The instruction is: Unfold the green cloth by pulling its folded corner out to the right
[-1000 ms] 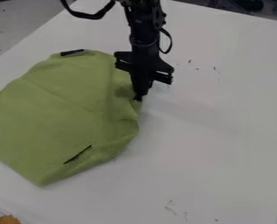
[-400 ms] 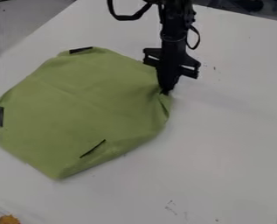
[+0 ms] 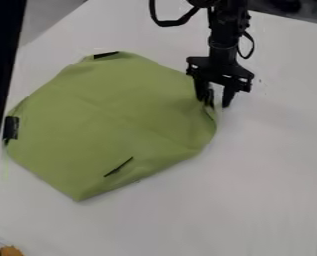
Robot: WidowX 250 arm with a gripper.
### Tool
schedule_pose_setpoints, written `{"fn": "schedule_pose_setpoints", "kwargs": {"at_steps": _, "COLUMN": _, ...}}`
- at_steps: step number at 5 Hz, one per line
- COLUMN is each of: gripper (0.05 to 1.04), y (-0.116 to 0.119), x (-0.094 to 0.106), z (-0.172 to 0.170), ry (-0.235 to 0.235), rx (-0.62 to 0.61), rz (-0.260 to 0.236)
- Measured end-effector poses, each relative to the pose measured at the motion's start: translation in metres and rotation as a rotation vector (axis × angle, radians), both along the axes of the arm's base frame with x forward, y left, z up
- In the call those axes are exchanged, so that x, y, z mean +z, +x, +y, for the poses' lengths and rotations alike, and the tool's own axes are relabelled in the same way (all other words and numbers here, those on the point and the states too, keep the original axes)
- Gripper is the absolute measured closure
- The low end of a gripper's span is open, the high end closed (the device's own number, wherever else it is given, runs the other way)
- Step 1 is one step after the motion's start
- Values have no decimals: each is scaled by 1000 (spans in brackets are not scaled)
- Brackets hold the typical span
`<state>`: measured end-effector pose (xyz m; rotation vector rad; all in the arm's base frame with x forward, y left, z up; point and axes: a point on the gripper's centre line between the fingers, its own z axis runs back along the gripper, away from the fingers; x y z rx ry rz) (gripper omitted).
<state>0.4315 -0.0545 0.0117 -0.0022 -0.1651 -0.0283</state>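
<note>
One green cloth, spread broadly over a white table, its right-hand edge in the camera view slightly creased. One black gripper, at the cloth's upper right edge, pointing down; fingers parted, one against or just beside the edge, the other beyond it over the table; nothing seen gripped between them. Dark patches on the cloth: one at its top edge, one at its left edge. One thin dark strip, slanting, near the cloth's lower edge. One dark upright, left of the cloth. One orange item, below and left of the cloth, partly cut off. Step in hand, by judgement: work at the cloth's edge, with the grip open. Requirements of a next move, by judgement: a clean lift clear of the fabric, or, for a fresh hold, both fingers astride a fold.
</note>
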Motion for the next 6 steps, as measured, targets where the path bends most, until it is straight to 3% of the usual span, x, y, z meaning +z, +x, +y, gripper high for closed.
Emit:
{"fn": "schedule_pose_setpoints", "kwargs": {"at_steps": 1, "gripper": 62, "y": -2, "x": 0, "z": -11, "ry": 11, "rx": 4, "rz": 2}}
{"fn": "schedule_pose_setpoints", "kwargs": {"at_steps": 3, "gripper": 73, "y": -9, "x": 1, "z": -37, "ry": 59, "rx": -13, "rz": 6}}
{"fn": "schedule_pose_setpoints", "kwargs": {"at_steps": 5, "gripper": 75, "y": -4, "x": 51, "z": -71, "ry": 109, "rx": -50, "rz": -47}}
{"fn": "schedule_pose_setpoints", "kwargs": {"at_steps": 6, "gripper": 75, "y": -3, "x": 64, "z": -73, "ry": 106, "rx": -51, "rz": -32}}
